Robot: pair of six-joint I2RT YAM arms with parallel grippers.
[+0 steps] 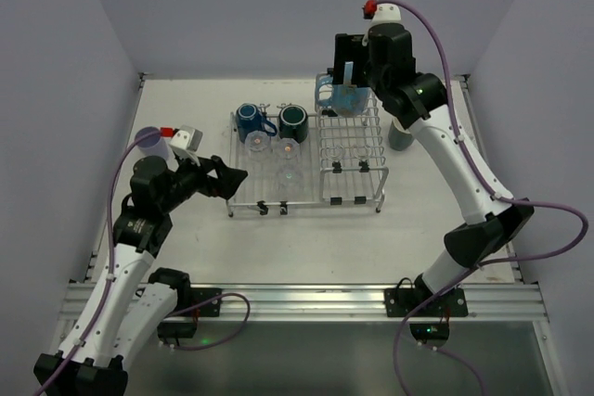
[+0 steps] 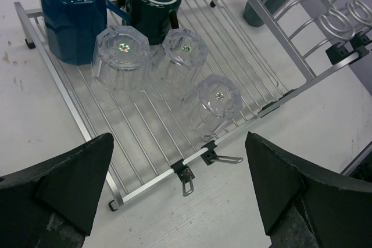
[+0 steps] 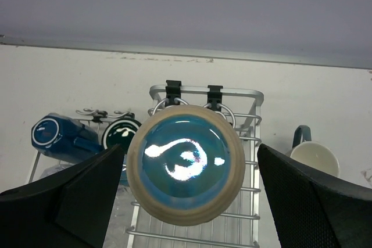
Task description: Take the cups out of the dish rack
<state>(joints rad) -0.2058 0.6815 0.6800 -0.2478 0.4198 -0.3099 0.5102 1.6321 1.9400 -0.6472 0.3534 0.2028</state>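
A white table (image 1: 186, 248) stands between plain lavender walls (image 1: 232, 6), with 2 robot arms fixed at its near edge. In the middle of the table sits the silver wire dish rack (image 1: 353, 199): a flat grid on the left, joined to a narrower tined section on the right.

At the far end of the tined section is a light-blue mug (image 3: 186, 164), its glossy base turned toward the right wrist camera. The right gripper (image 1: 348, 67) hangs over it with 1 finger on each side. The fingers are not pressing on the mug.

On the flat grid, a blue mug (image 2: 72, 15) and a dark green mug (image 2: 152, 1) sit base up, side by side along the far edge. Just in front of them are 3 clear glasses (image 2: 186, 56), also upside down.

A grey-green mug (image 1: 401, 139) stands upright on the table, just beside the rack's right side.

The left gripper (image 1: 232, 180) hovers at the rack's near left corner, jaws spread wide and holding nothing.
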